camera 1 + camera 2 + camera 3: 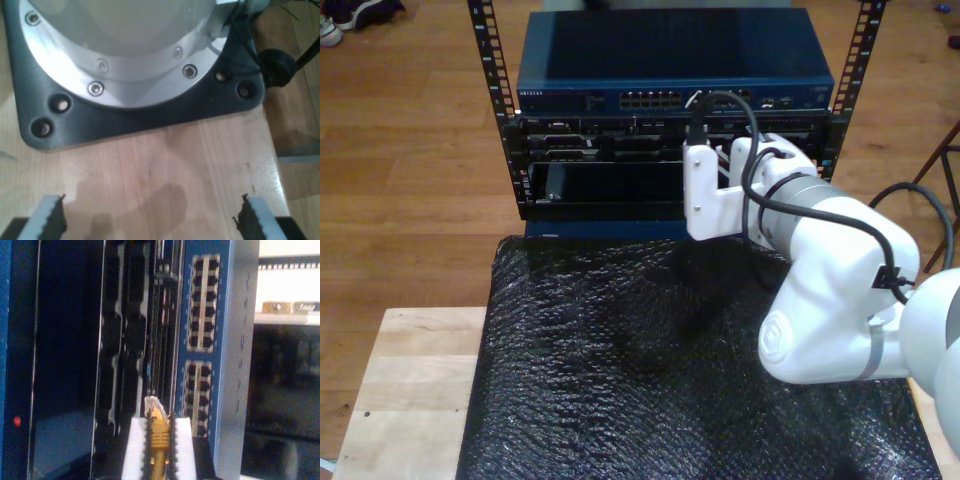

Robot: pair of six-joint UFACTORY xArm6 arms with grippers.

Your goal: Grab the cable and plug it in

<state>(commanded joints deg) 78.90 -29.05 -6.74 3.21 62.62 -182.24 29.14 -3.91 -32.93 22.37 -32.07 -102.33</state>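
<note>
Yellow-orange cable (159, 440) is in hand: my second pincer (159, 432) is clamped on the boot just behind the clear plug (152, 404), toothed pads on both sides, plug tip sticking out ahead.

Grab looks done. Plug-in is not: tip sits in open air, short of the blue switch (222, 340), and it lines up with the dark gap beside the port block (199, 385) rather than with a port. My read: needs a sideways shift toward the ports, then a straight push. Plug orientation vs port too blurred to call.

Exterior view: white arm (820, 250) reaches in from that view's right, up close to the rack (670, 110) front, beyond the far edge of the counter's black padding (670, 370).

My first pincer (150, 217) is wide, nothing between the pads, over bare wood counter (170, 165) facing an arm base plate (150, 115).
</note>
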